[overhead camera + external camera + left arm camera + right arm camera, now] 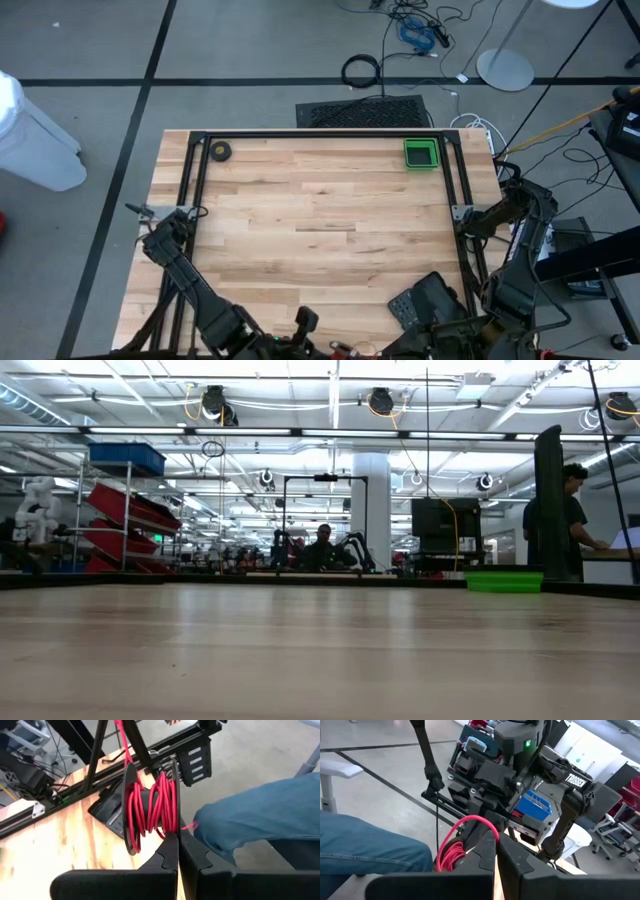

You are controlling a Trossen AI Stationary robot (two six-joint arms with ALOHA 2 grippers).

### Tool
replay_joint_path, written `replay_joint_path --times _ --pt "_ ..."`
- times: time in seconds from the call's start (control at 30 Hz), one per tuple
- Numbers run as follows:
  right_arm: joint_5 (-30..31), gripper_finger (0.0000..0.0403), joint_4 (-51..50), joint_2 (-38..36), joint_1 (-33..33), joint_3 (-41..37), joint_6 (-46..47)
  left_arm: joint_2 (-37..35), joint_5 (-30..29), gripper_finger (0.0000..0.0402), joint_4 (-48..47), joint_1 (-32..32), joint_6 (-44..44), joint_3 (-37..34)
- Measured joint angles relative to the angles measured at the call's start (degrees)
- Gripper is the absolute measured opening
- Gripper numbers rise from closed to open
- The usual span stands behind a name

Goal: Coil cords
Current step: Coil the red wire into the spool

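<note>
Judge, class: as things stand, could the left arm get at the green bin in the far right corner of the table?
Probably not readily. The left gripper is shut by the red cord on its reel at the near edge, while the green bin sits diagonally opposite. Bare table lies between, so only distance counts.

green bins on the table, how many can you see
1: a green bin at the table's far right corner, also showing in the low view. None other shows.
</note>
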Motion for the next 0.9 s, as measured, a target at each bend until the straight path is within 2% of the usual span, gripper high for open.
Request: replay_joint_path --times 0.27,0.5,0.63,0.8,0.9 --pt "-0.14 0.0000 -0.07 0.00 0.00 0.00 0.66 0.00 -0.31 0.0002 0.15 0.06 -0.05 -0.36" --pt "-0.14 0.0000 0.68 0.06 -0.28 0.00 0.42 0.00 7.21 0.0002 0.30 0.64 -1.42 -2.05" --pt "-0.40 0.0000 2.94 1.43 -1.63 0.00 -0.17 0.00 8.18 0.0002 0.45 1.36 -1.23 -2.84" --pt "-8.51 0.0000 5.09 2.68 -4.05 0.00 0.27 0.06 8.13 0.0002 2.50 1.91 2.92 -2.94" --pt "-9.35 0.0000 5.81 2.86 -5.09 0.00 1.51 0.61 9.47 0.0002 4.52 1.76 4.54 -2.94"
